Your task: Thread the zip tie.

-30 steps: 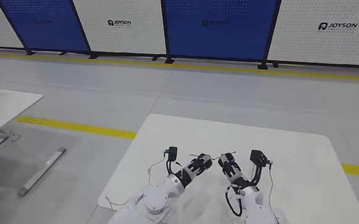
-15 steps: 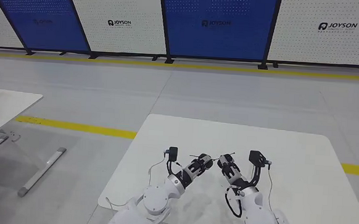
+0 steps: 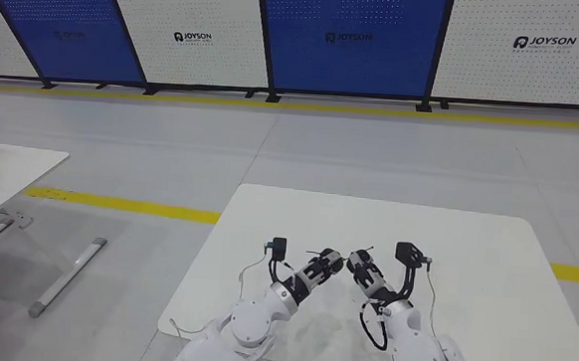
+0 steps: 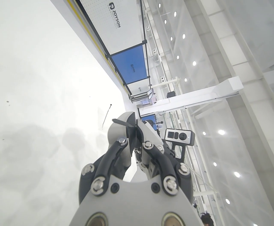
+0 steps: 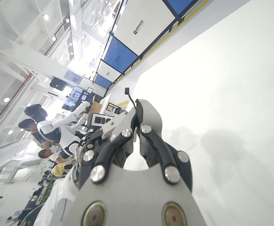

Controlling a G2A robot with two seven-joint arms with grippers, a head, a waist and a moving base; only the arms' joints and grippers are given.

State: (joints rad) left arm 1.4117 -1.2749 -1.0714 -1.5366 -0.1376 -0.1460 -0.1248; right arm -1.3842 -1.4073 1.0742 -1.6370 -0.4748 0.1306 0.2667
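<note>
Logo with short wordmark on each white panel and blue panel

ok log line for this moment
left gripper: shut on zip tie | right gripper: shut on zip tie | both above table

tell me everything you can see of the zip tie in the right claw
The zip tie is a thin black strap, plastic by its look, with a small square head at its free end. It pokes out, curved, past the right claw, which is shut on the strap, over the white table.
</note>
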